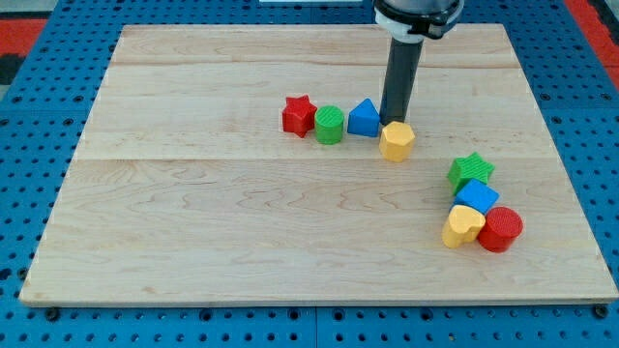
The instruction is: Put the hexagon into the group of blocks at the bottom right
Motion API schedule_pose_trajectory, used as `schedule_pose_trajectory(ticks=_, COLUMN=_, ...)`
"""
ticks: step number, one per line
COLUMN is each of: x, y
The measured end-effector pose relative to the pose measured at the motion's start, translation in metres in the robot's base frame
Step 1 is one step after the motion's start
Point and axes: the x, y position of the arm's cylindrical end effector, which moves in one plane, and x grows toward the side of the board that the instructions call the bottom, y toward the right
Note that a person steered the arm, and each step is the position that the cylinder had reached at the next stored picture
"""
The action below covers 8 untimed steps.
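Observation:
The yellow hexagon (pixel 397 141) lies just right of the board's middle. My tip (pixel 394 123) stands right behind it, at its top edge, touching or nearly touching it. The blue triangle (pixel 364 118) is just left of my tip. At the bottom right sits a group: a green star (pixel 471 171), a blue cube (pixel 477 197), a yellow heart (pixel 462 226) and a red cylinder (pixel 500 229). The hexagon is apart from this group, up and to the left of the green star.
A red star (pixel 299 114) and a green cylinder (pixel 329 125) lie in a row left of the blue triangle. The wooden board (pixel 193 222) sits on a blue pegboard table (pixel 29 145).

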Motion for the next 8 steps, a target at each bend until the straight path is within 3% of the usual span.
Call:
schedule_pose_trajectory(ticks=2, x=0.040, y=-0.005)
schedule_pose_trajectory(ticks=4, x=0.050, y=-0.022)
schedule_pose_trajectory(ticks=7, x=0.091, y=0.011)
schedule_pose_trajectory(ticks=8, x=0.058, y=0.011)
